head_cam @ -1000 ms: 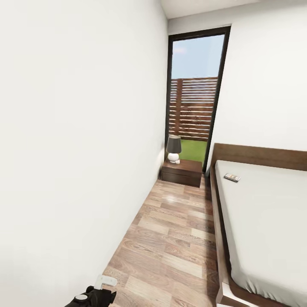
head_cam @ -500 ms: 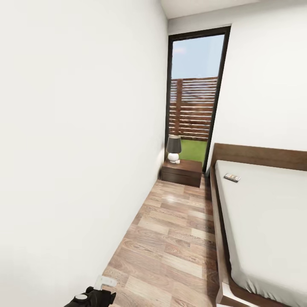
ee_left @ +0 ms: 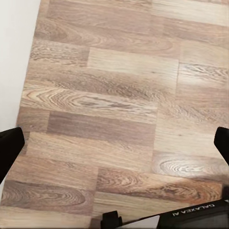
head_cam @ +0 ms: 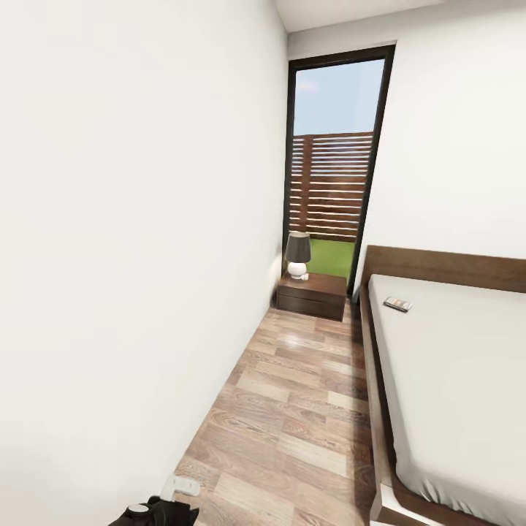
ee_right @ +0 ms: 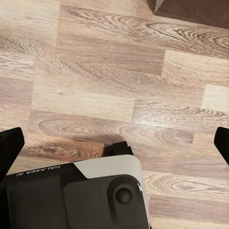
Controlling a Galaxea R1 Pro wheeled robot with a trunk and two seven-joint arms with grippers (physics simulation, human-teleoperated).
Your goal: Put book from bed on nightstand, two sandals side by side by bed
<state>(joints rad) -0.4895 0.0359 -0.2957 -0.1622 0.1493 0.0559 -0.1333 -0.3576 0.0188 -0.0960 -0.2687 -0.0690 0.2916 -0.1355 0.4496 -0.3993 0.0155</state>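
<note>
Walls (head_cam: 131,219): plain white. Floor (head_cam: 292,409): light wood planks, swirling brown grain. Nightstand (head_cam: 312,296): dark brown. Lamp (head_cam: 297,256): grey shade, white base. Bed (head_cam: 453,365): pale grey-white mattress, dark brown frame. Fence (head_cam: 329,186): brown slats. Grass: green.

Floor strip (head_cam: 292,394) runs fwd btwn wall (head_cam: 131,256) on left & bed (head_cam: 453,380) on right. Nightstand (head_cam: 313,295) sits at far end of strip, in the corner by the wall, just left of bed's head end. Lamp (head_cam: 297,255) stands on nightstand top, twd its left-rear corner. Window (head_cam: 332,168) is behind nightstand. Headboard (head_cam: 446,267) runs along bed's far edge, against back wall. Book (head_cam: 397,304) lies on mattress near far-left corner, close to headboard. Left arm (head_cam: 157,511) sits low by wall, near end of strip.
</note>
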